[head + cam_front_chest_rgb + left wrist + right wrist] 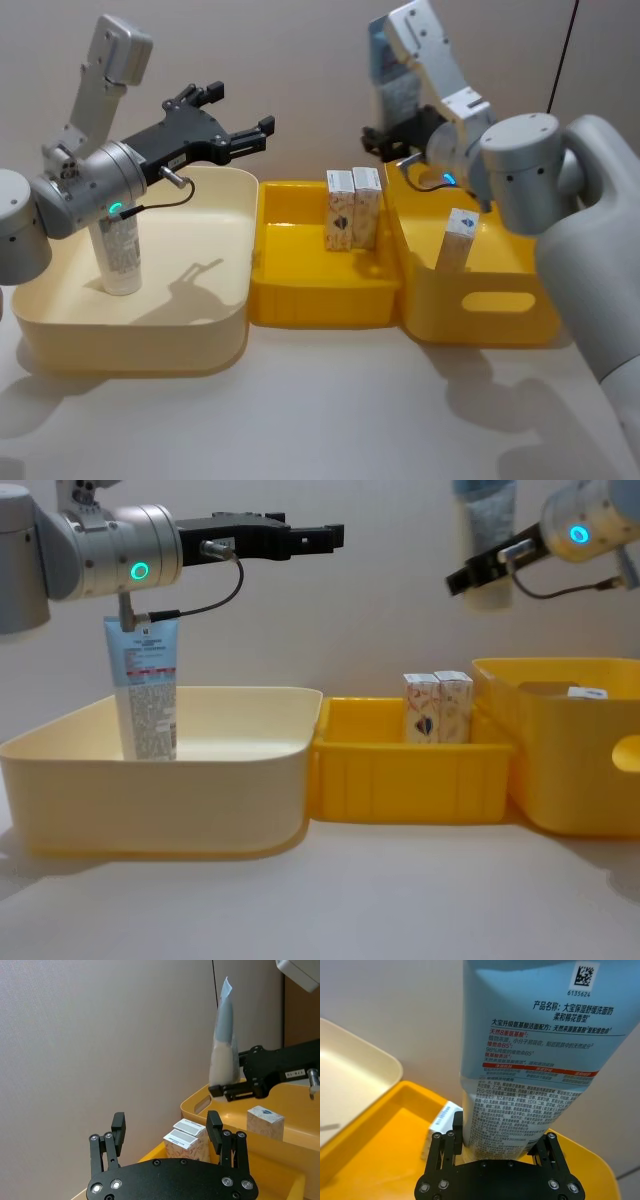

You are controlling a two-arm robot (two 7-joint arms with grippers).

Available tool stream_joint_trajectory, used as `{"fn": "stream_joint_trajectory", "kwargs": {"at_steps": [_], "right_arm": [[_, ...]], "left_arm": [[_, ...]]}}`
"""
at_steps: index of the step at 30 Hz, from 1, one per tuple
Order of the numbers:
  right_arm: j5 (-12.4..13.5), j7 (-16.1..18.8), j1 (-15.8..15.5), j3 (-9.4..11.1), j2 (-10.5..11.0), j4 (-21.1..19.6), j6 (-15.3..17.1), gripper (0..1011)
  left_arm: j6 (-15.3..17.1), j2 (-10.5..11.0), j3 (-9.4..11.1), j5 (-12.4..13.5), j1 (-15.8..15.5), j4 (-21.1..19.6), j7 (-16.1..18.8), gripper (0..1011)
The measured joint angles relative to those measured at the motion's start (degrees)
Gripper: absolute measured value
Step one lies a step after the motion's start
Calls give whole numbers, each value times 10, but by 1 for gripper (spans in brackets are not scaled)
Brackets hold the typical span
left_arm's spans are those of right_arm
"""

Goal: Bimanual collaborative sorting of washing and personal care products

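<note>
1. While the right gripper is hanging high over the seam between the middle yellow tray and the right yellow bin, it's clamping a blue tube near its lower end, crimped end up.
2. Left gripper is sitting wide open with nothing in it, held up over the cream tub's far corner and pointing toward the tube.
3. Looks to me like no handoff is coming: the open gripper is staying still while the right one moves the tube.
4. Another tube is already standing in the cream tub, two cartons are standing side by side in the tray, and a third carton is leaning in the bin.
5. Arm is blocking part of the standing tube's top in the head view.
</note>
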Motion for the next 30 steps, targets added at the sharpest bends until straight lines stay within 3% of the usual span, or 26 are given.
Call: {"fn": "stream_joint_trajectory", "kwargs": {"at_steps": [12, 17, 27, 30], "right_arm": [[-31, -65, 9, 20, 4, -13, 68, 660], [-46, -79, 21, 18, 5, 0, 103, 661], [-62, -95, 37, 18, 2, 25, 136, 661], [-64, -98, 40, 18, 1, 29, 142, 718]], "left_arm": [[0, 0, 0, 0, 0, 0, 0, 1003], [0, 0, 0, 0, 0, 0, 0, 1003], [0, 0, 0, 0, 0, 0, 0, 1003], [0, 0, 0, 0, 0, 0, 0, 1003]]}}
